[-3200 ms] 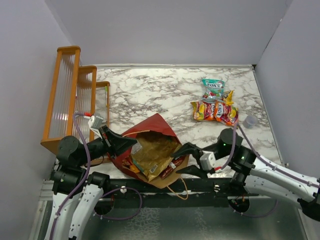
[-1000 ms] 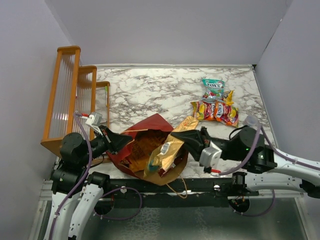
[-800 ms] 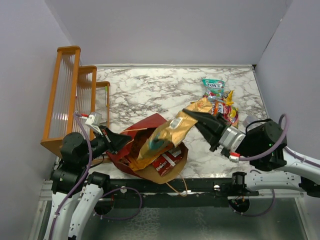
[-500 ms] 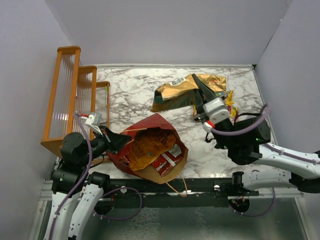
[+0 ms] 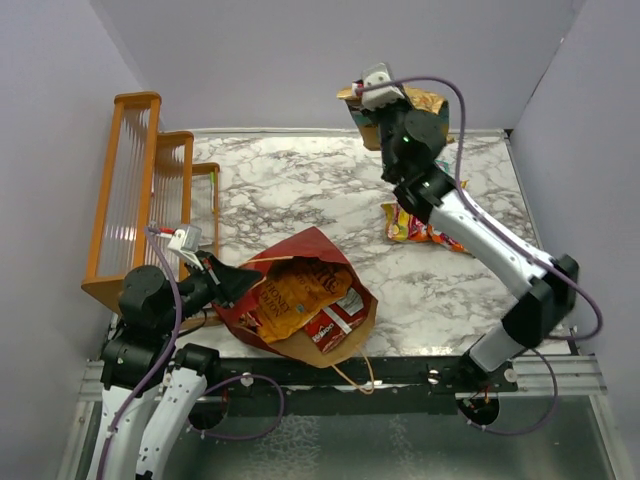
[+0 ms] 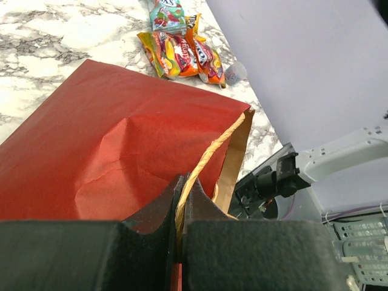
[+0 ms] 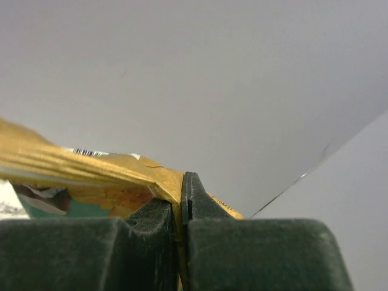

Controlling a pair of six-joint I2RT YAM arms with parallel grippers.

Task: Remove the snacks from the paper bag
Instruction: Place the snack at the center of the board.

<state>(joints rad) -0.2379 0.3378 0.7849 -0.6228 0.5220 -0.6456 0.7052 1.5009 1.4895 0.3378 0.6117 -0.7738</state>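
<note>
The paper bag (image 5: 312,246) lies on its side near the front of the table, dark red outside, its mouth facing the arms. My left gripper (image 5: 252,284) (image 6: 180,188) is shut on its twisted tan handle (image 6: 209,154). Inside it lie an orange packet (image 5: 297,289) and a dark red packet (image 5: 336,321). My right gripper (image 5: 385,110) (image 7: 182,194) is raised high by the back wall, shut on the edge of a golden chip bag (image 5: 430,100) (image 7: 79,170). Red-yellow candy packs (image 5: 415,226) (image 6: 182,54) and a teal-white pouch (image 6: 167,9) lie on the table at the back right.
An orange wooden rack (image 5: 140,190) stands along the left edge of the marble table (image 5: 290,180). A small translucent cup (image 6: 235,70) sits by the right wall, next to the candy packs. Grey walls close in the back and both sides.
My right gripper pulled the golden chip bag out of the paper bag and carried it up and back to the far wall. The left gripper kept its hold on the handle.
</note>
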